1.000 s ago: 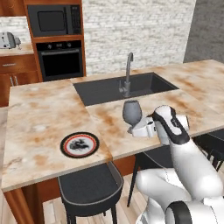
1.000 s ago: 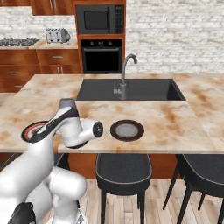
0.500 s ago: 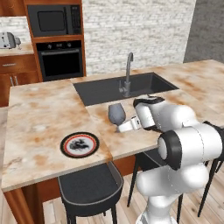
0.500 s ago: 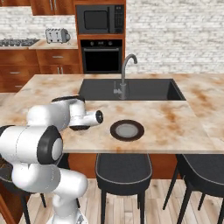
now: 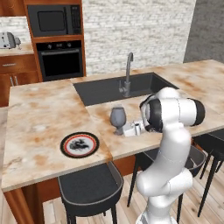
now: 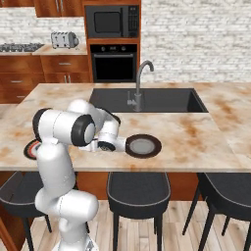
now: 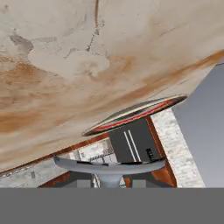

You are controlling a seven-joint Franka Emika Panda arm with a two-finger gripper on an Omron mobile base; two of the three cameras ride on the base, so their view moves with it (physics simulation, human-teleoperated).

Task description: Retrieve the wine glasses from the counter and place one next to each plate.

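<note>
Here the gripper (image 5: 129, 130) holds a glass (image 5: 118, 119) by the stem, low over the island top (image 5: 39, 113), jaws narrow around it. In the left base view the glass stands upright, bowl up and foot down, at the left end of the hand, which reaches sideways from the arm on the right. The foot looks just above or on the stone; I cannot tell which.

What matters for the coming move is the red plate (image 5: 79, 145): it lies to the left of the glass and a little nearer the stool-side edge, apart from it with bare stone between. So the glass likely has to travel left and slightly near, staying upright, and come down beside the rim, not on it.

In the hand view, rolled over, the stem sits between the finger tips and the red plate (image 7: 138, 113) shows edge-on ahead, so the hand points toward it.

The grey plate (image 6: 142, 145) lies on the hand's right side, near the wrist, with no glass visible beside it.
</note>
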